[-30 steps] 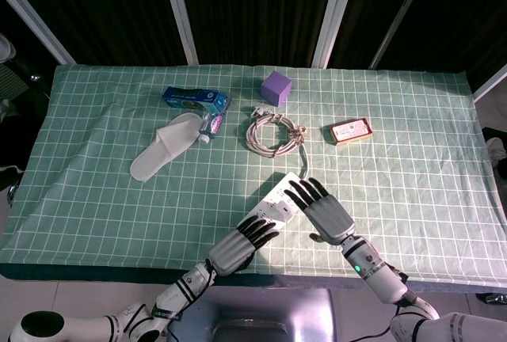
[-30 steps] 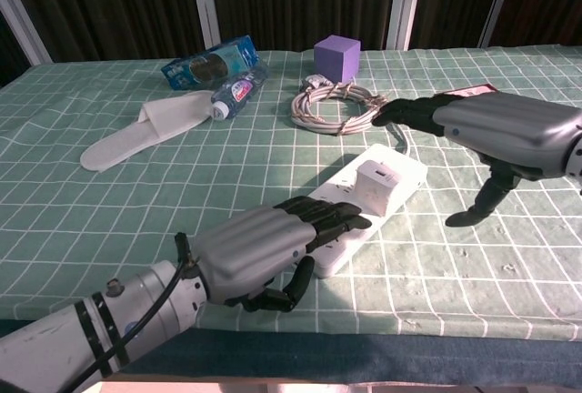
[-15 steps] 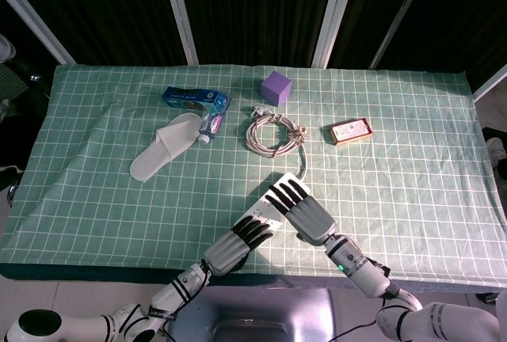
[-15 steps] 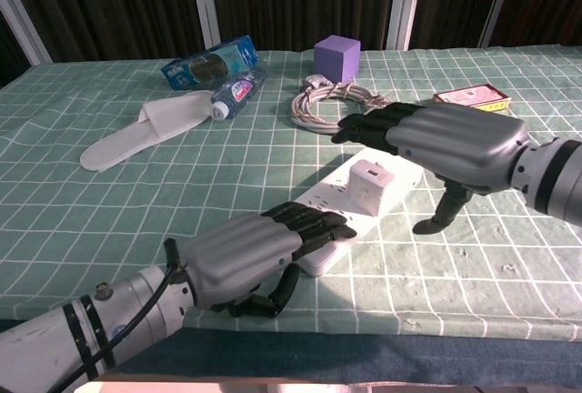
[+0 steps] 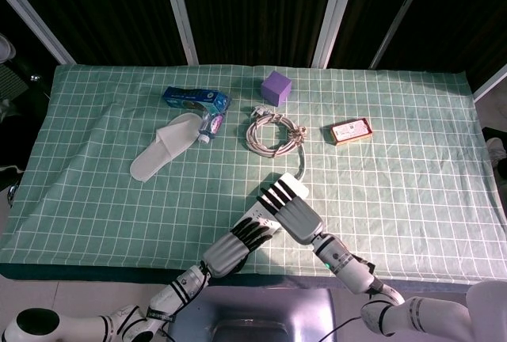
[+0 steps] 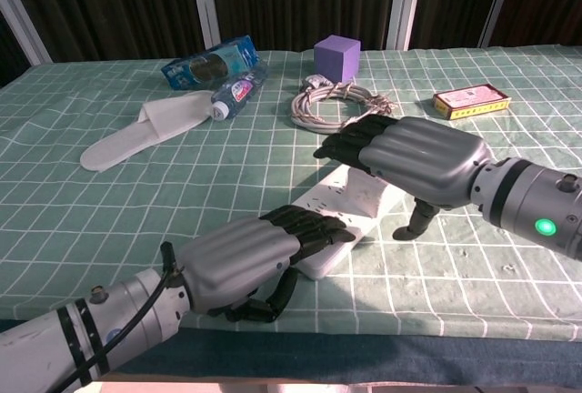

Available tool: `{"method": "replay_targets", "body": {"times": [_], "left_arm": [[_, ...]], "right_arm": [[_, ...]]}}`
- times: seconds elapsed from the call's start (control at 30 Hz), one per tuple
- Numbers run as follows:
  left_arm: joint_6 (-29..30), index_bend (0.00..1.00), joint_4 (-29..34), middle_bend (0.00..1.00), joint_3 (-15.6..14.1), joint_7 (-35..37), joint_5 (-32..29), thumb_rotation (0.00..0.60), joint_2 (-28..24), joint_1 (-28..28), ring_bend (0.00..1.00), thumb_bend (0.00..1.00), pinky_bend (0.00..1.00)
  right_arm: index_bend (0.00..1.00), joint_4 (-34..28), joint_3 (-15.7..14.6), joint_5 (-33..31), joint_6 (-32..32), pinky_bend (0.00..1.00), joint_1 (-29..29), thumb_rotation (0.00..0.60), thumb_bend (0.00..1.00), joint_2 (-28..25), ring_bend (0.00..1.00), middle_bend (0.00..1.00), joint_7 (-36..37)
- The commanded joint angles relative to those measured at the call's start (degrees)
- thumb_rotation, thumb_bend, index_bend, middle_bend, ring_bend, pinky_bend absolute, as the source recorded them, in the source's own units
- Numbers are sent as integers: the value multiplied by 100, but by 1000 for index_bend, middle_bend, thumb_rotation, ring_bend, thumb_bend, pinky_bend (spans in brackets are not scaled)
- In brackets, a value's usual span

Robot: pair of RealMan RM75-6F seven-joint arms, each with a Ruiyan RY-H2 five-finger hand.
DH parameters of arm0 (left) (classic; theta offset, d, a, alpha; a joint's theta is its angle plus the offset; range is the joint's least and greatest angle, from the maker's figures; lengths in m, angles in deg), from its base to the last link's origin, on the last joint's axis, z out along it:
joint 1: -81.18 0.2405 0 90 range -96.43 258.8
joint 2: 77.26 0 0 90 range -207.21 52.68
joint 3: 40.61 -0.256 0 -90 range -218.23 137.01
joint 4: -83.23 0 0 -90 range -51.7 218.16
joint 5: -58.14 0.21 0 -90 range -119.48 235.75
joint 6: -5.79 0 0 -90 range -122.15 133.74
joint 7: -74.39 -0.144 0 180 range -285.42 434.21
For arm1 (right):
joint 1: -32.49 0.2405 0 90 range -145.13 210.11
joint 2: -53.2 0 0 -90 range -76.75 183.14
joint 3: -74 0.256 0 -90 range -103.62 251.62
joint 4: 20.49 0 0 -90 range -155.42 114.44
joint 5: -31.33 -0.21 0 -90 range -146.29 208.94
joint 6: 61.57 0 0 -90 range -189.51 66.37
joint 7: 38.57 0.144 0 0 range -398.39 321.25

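Observation:
A white power strip (image 5: 290, 187) (image 6: 356, 207) lies slantwise near the table's front edge. My left hand (image 5: 236, 245) (image 6: 250, 252) rests flat on its near end, fingers stretched along it. My right hand (image 5: 291, 210) (image 6: 409, 155) lies palm down over the strip's middle and far part, thumb hanging off the right side; whether it touches the strip is unclear. It hides the white plug block on the strip. Neither hand holds anything.
Further back lie a coiled grey cable (image 5: 272, 133) (image 6: 338, 105), a purple cube (image 5: 276, 88) (image 6: 336, 55), an orange box (image 5: 351, 131) (image 6: 469, 100), a white slipper (image 5: 165, 146) (image 6: 148, 129), a blue packet (image 5: 195, 100) (image 6: 210, 61) and a small bottle (image 5: 211, 126) (image 6: 235, 92). Green checked cloth (image 5: 412, 168) covers the table.
My right hand has moved left and down, from beside the strip to over it, covering the plug block. My left hand has drawn back slightly along the strip's near end.

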Motion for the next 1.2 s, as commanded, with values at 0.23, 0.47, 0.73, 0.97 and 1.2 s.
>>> {"method": "replay_targets", "body": {"times": [0.23,0.47,0.73,0.97,1.2], "left_arm": [[34,0,6,44,-41,19,-17,600,-27,-11,8,859,64],[60,0,39,44,-65,0,-44,600,-47,-7,8,859,64],[67,0,43,45,-95,-7,-53,600,-49,-18,9,859,65],[79,0,18,45,-102,12,-61,600,-34,-26,8,859,65],[64,0,-1,45,-113,24,-65,600,-14,-42,8,859,65]], "right_arm": [[327,345,-56,183,-309,262,28,600,274,248,197,332,-68],[358,379,-73,97,-296,293,36,600,280,304,226,352,-190],[498,568,-67,191,-535,402,18,600,317,454,351,436,-162],[519,624,-46,75,-543,453,-6,600,321,518,375,440,-253],[515,686,-64,84,-567,466,-7,600,321,547,375,440,-193]]}}
